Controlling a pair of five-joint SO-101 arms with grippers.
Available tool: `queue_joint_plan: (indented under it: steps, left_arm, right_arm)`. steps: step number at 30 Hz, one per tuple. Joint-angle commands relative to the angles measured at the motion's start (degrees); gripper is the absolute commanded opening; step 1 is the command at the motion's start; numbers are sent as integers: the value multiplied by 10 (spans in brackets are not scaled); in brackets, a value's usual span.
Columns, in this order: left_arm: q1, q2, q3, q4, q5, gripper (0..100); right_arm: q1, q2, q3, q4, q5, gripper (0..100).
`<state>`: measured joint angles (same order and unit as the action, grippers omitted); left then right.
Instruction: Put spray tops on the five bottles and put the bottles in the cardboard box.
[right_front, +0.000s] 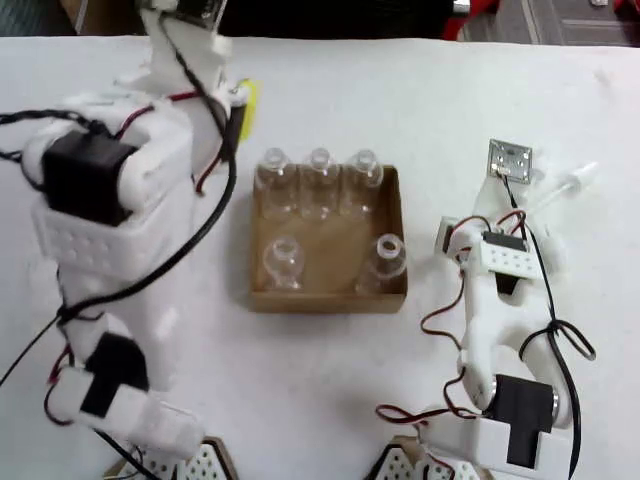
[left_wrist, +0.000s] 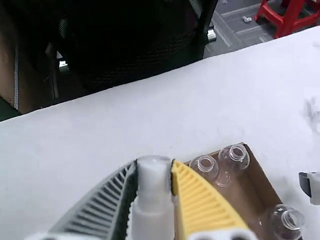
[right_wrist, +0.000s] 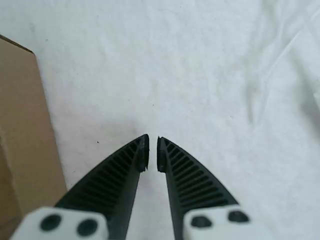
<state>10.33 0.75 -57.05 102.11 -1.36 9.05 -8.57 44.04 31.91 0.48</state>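
Note:
Several clear bottles (right_front: 320, 180) stand uncapped in the cardboard box (right_front: 328, 292) at the table's middle. My left gripper (left_wrist: 154, 167), one finger grey and one yellow, is shut on a white spray top (left_wrist: 152, 190). It hangs above the table just behind the box's far left corner, yellow finger (right_front: 245, 102) showing from above. Bottle mouths (left_wrist: 234, 154) show beside it in the box (left_wrist: 260, 185). My right gripper (right_wrist: 152, 150) points down at bare table to the right of the box (right_wrist: 20, 125), its black fingers shut with nothing between them.
A loose white spray top (right_front: 572, 183) with its thin tube lies on the table beyond the right arm (right_front: 500, 290). Cables trail around both arms. A dark chair (left_wrist: 135, 40) and a red stool (left_wrist: 290, 15) stand past the table's far edge.

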Motion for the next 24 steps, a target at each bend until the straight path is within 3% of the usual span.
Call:
queue_joint_plan:
  steps: [1, 6, 24]
  left_arm:
    - [8, -57, 28, -23, 18, 21]
    - [12, -85, 33, -19, 79, 21]
    - [14, -6, 46, -2, 76, 21]
  right_arm:
    - [-5, -6, -4, -10, 7, 16]
    - [-5, -6, -4, -10, 7, 16]
    - [-6, -6, -4, -10, 7, 17]
